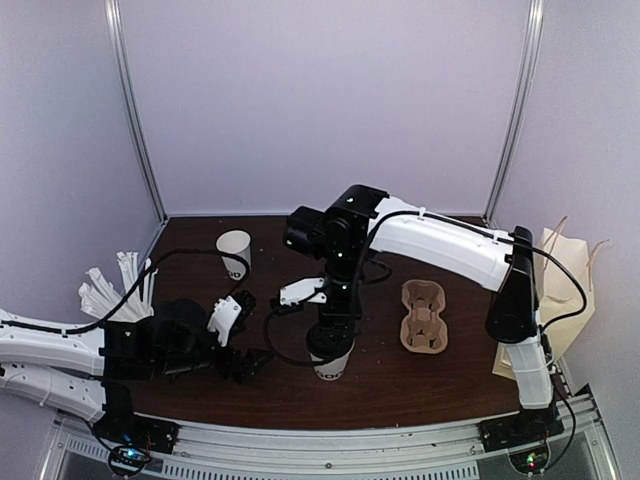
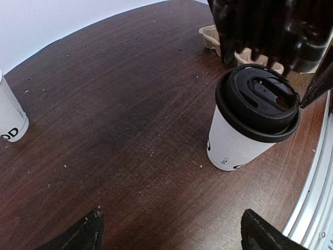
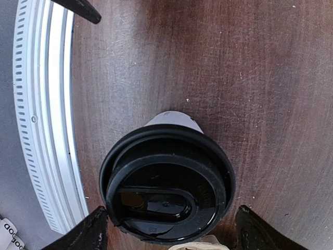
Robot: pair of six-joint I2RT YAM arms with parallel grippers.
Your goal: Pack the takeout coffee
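Right now, nearest me, my left gripper [image 1: 236, 342] hangs low over the dark brown wooden table [image 1: 450, 385] with its jaws spread wide and nothing between them. Just beyond it, close to the ribbed metal rail [image 3: 47, 130] at the front edge, stands the takeout coffee, a small white paper cup with dark print and a round black plastic lid [image 2: 252, 117]. It is upright on the table, not yet packed. My right gripper [image 3: 174, 224] sits directly above it, its fingers apart on either side of the lid rim; I see no pinch on it, so I read that tool as released. The left-hand fingertip looks very close to the rim, and that is my worry. A lift or sideways shift from here could catch the lid, pop it off or tip the cup toward the rail. Farther back and to the right, well apart, lies the brown moulded-pulp cup carrier [image 1: 422, 316]. Farther still stands an open white printed paper cup [image 1: 234, 253].
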